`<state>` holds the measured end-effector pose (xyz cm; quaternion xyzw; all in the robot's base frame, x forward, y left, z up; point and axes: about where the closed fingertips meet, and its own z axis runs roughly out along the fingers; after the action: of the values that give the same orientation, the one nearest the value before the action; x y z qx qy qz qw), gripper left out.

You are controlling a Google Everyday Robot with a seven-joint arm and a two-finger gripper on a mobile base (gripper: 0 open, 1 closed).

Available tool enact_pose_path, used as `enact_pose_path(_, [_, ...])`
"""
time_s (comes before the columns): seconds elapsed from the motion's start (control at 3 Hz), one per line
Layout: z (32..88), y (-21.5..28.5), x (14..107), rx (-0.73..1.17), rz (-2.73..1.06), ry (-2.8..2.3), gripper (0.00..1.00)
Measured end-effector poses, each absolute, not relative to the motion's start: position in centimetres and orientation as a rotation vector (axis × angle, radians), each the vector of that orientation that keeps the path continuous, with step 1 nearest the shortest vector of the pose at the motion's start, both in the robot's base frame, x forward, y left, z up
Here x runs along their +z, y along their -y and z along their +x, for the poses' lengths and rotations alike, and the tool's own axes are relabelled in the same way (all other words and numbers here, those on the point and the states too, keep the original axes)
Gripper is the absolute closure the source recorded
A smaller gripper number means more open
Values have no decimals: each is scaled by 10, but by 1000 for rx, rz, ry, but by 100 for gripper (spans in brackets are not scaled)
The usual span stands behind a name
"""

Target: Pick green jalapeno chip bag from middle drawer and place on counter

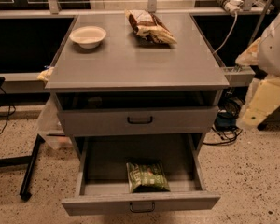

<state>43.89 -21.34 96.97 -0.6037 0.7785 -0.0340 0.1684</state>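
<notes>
**Bag waits in the open drawer**

Our gripper (253,116) hangs clear, right of the cabinet. It is mostly open and holds nothing, and the frame cuts off its arm. Well left and lower, the green jalapeno chip bag (147,176) lies in the pulled-out middle drawer (140,202), reachable from above. The table (130,64) sits up-left.

Arm (269,94) folded at right edge, white joint above a cream link angling down-left; gripper in view.
</notes>
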Motion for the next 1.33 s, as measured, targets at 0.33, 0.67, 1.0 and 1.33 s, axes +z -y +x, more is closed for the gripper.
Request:
enact_pose_path(0.33, [437, 193, 928, -12, -1718, -2177, 42])
enact_pose_path(0.67, [447, 163, 856, 92, -1728, -2133, 65])
enact_pose_path(1.0, [464, 122, 760, 249, -1770, -2086, 88])
enact_pose_path(1.33, [485, 118, 743, 242, -1712, -2066, 100])
